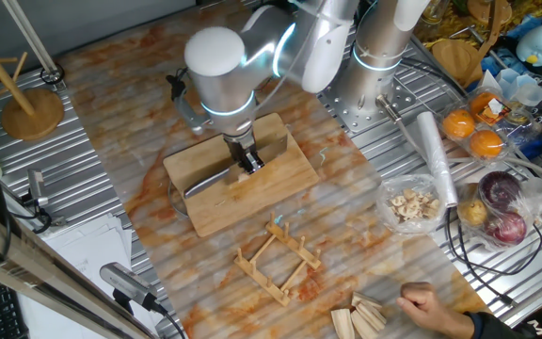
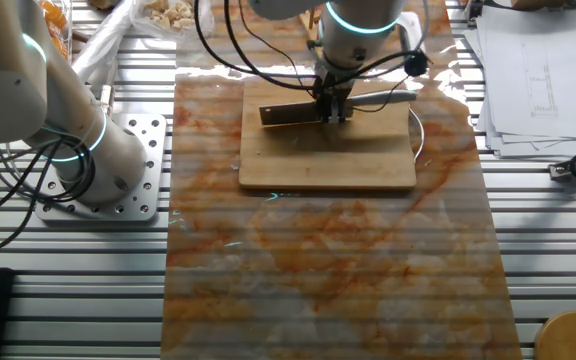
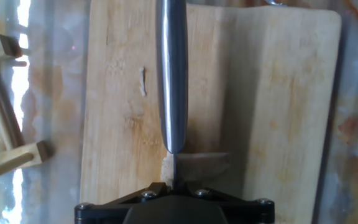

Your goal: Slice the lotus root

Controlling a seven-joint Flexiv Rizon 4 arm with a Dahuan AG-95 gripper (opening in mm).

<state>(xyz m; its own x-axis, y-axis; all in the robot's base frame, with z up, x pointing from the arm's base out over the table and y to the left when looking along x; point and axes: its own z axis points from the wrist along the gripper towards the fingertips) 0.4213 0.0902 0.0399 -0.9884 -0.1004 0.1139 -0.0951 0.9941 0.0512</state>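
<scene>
A knife (image 3: 171, 74) is seen running up the middle of the hand view, its rounded steel handle pointing away and its blade edge on, directly above the black base of the gripper (image 3: 173, 186). The fingers themselves are cut off at the lower edge there, so how far they are spread cannot be told from that view. Just under the blade, close to the gripper base, a small pale beige piece is glimpsed at the left of the blade; this is taken to be the lotus root (image 3: 166, 167), though most of it is hidden. A thin pale sliver (image 3: 143, 81) is seen lying alone further up the wooden cutting board (image 3: 278, 106), left of the handle.

In one fixed view the gripper (image 1: 246, 162) is shown lowered onto the middle of the cutting board (image 1: 280, 174), pinched on the knife (image 1: 207, 181), whose blade is laid out toward the board's right end. In the other fixed view the same knife (image 2: 290, 115) is held across the board (image 2: 328, 160), with the handle projecting to the right of the gripper (image 2: 333, 112).

Nearer the camera in one fixed view, a small wooden rack (image 1: 276, 259) is set on the marbled mat (image 1: 158, 104), well apart from the board. To its right, a person's hand (image 1: 426, 301) is rested beside some light wooden blocks (image 1: 360, 315), and a clear bag of pale chips (image 1: 412, 202) is placed off the mat to the right
</scene>
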